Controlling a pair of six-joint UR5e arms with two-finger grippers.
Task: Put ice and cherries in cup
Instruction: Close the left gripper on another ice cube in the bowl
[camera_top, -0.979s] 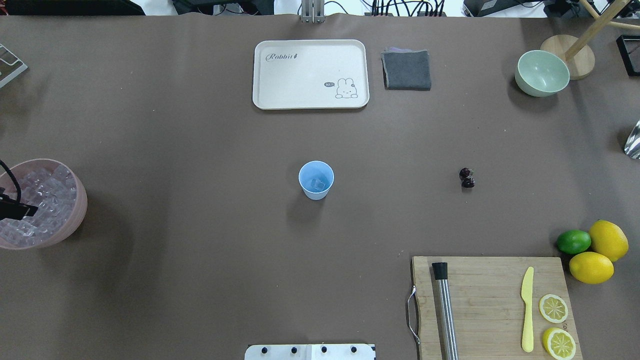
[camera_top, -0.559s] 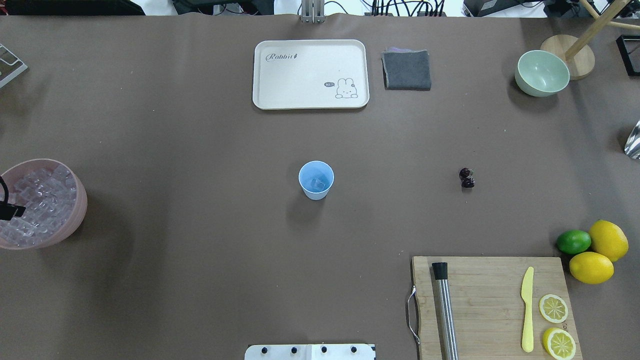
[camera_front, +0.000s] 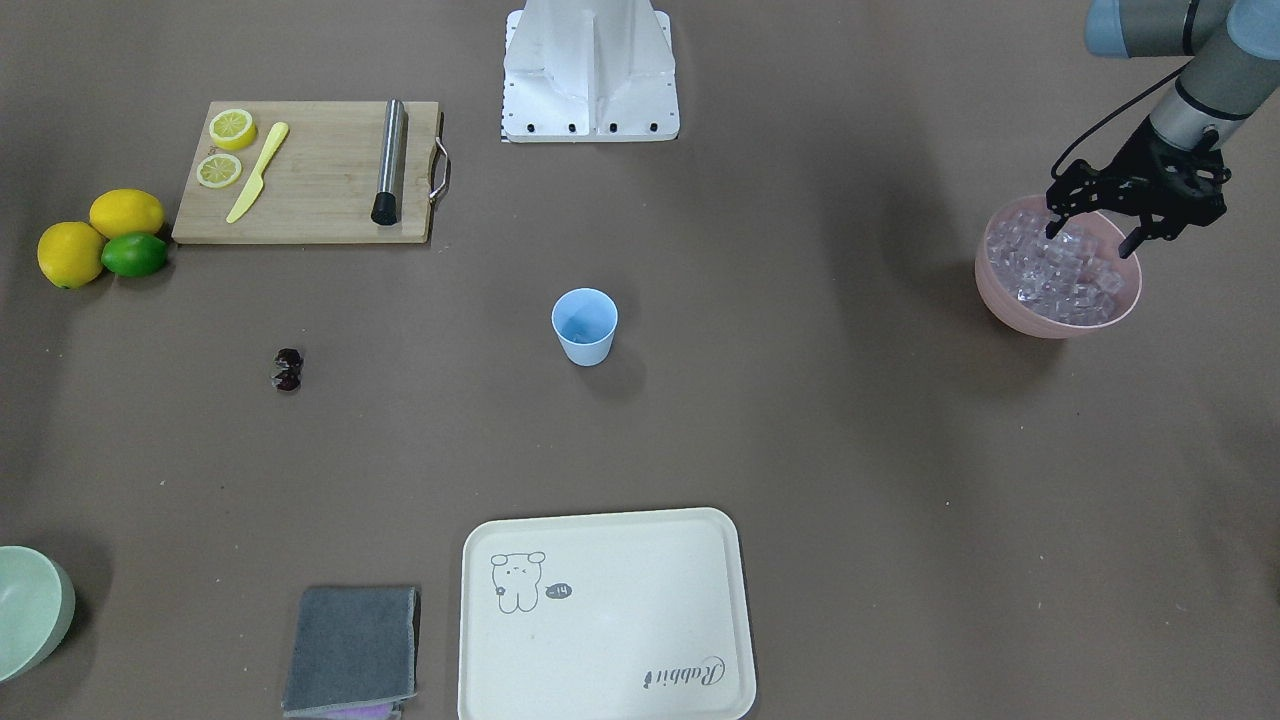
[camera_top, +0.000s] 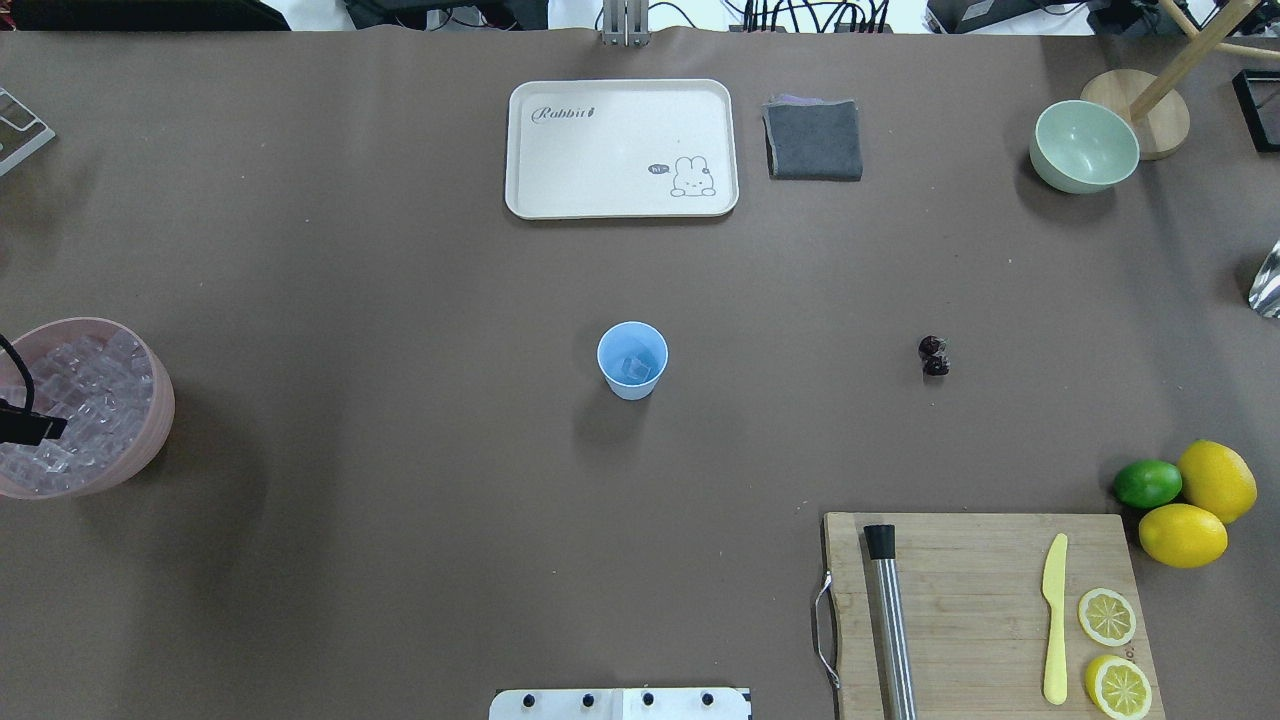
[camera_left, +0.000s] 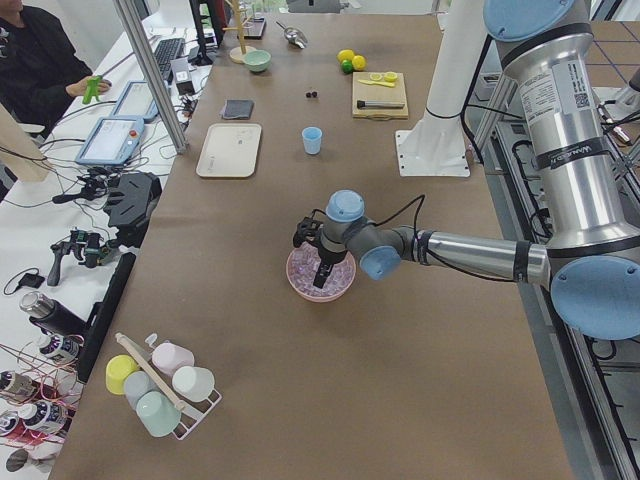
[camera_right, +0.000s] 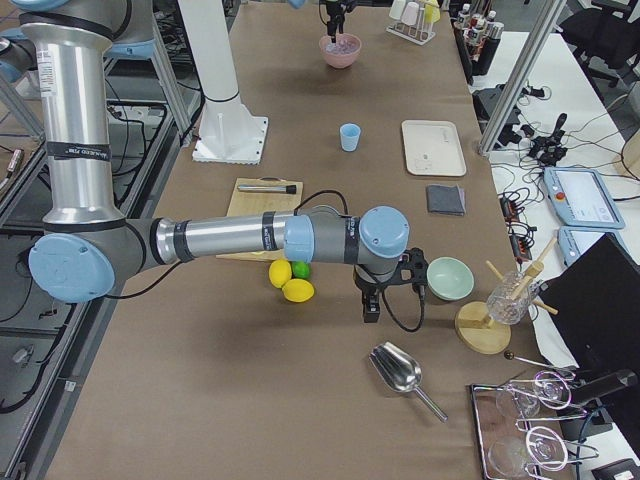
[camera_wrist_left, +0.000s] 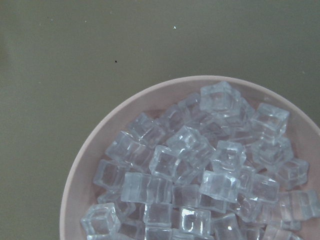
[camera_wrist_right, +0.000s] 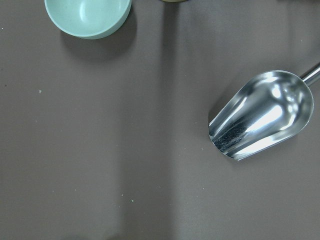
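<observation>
The light-blue cup (camera_top: 632, 360) stands upright mid-table with one clear ice cube (camera_top: 636, 370) inside; it also shows in the front view (camera_front: 584, 325). The ice (camera_front: 1060, 272) lies heaped in a pink bowl (camera_front: 1035, 318) at the table's left end, and fills the left wrist view (camera_wrist_left: 200, 170). My left gripper (camera_front: 1090, 238) hovers open just over the ice. The dark cherries (camera_top: 934, 356) lie on the table right of the cup. My right gripper (camera_right: 370, 305) shows only in the exterior right view, near the pale-green bowl; it is open.
A cream tray (camera_top: 620, 148) and a grey cloth (camera_top: 813, 138) lie at the far side. A pale-green bowl (camera_top: 1085, 145) stands far right. A cutting board (camera_top: 980, 610) carries a muddler, a knife and lemon slices. Two lemons and a lime (camera_top: 1148, 483) lie beside it. A metal scoop (camera_wrist_right: 260, 115) lies under the right wrist.
The left gripper's visible part at the overhead view's left edge drew slightly left over the ice bowl, then moved slightly back right. Cup and cherries have not moved.
</observation>
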